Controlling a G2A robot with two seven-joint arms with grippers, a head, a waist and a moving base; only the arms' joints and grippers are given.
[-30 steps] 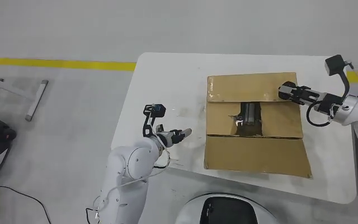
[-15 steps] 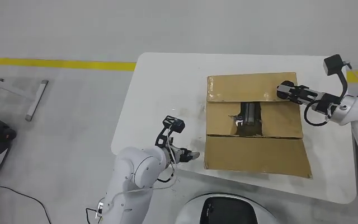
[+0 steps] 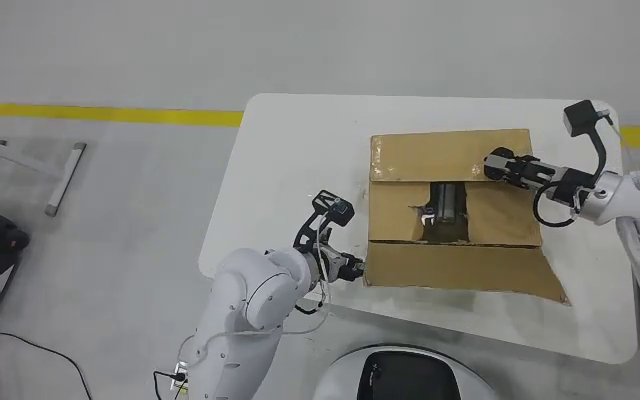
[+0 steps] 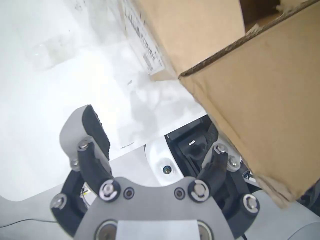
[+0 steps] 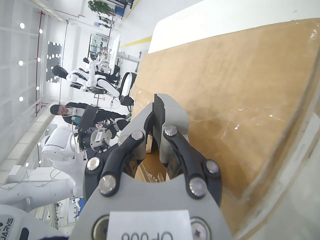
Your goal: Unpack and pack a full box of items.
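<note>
Left gripper [image 3: 352,268] swings to near flap [image 3: 460,282], fingers [image 4: 96,123] spread; right gripper [image 3: 497,163] sits shut over box [image 3: 450,155]. Shallow bite could drag box.

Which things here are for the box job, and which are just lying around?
For the job:
cardboard box
dark item inside it
left gripper, open by the box's near corner
right gripper, over a far flap

Just lying about:
metal bar on the floor
yellow floor line
</note>
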